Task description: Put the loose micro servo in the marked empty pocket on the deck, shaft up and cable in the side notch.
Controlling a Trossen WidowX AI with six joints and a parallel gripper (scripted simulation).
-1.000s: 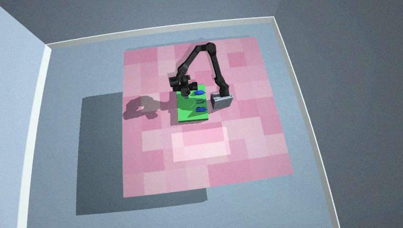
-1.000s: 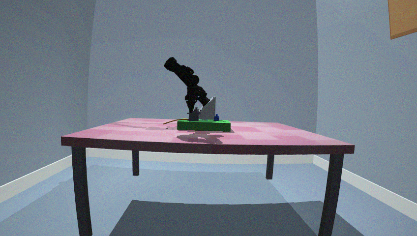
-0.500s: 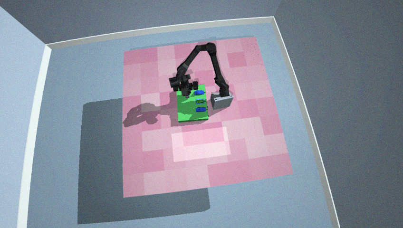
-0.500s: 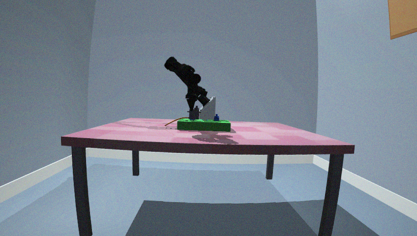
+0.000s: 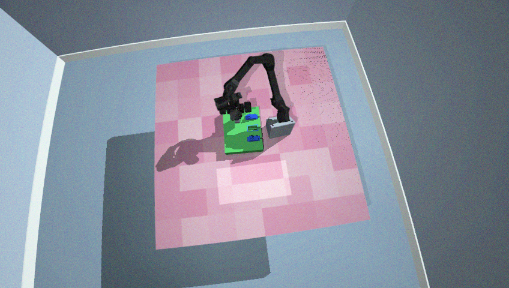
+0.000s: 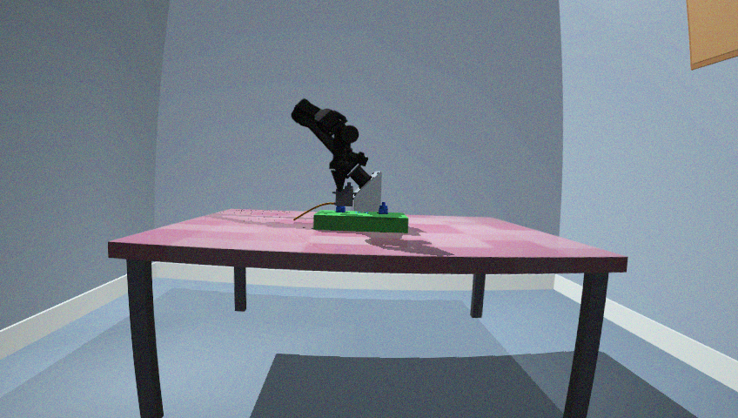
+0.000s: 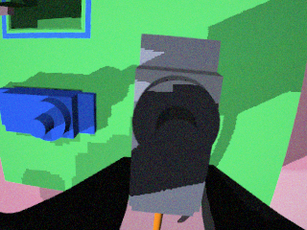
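Note:
The loose grey micro servo (image 6: 344, 197) (image 7: 178, 53) is upright with its output shaft up. My gripper (image 5: 236, 119) (image 7: 168, 171) is shut on it, one finger on each side. In the exterior view the servo hangs a little above the green deck (image 5: 242, 144) (image 6: 360, 223) (image 7: 115, 53). Its orange cable (image 6: 309, 208) (image 7: 157, 221) trails off past the deck's edge. The empty pocket, marked by a blue outline (image 5: 252, 125) (image 7: 48, 34), lies between two fitted blue servos and is up and left of the held servo in the wrist view. The pocket's side notch cannot be made out.
One fitted blue servo (image 5: 251, 116) (image 6: 339, 209) (image 7: 35, 112) stands close beside the held one. The other blue servo (image 5: 254, 138) (image 6: 383, 209) is beyond the pocket. The arm's grey wedge base (image 5: 280, 131) (image 6: 371, 195) stands beside the deck on the pink table (image 5: 200, 231) (image 6: 481, 243).

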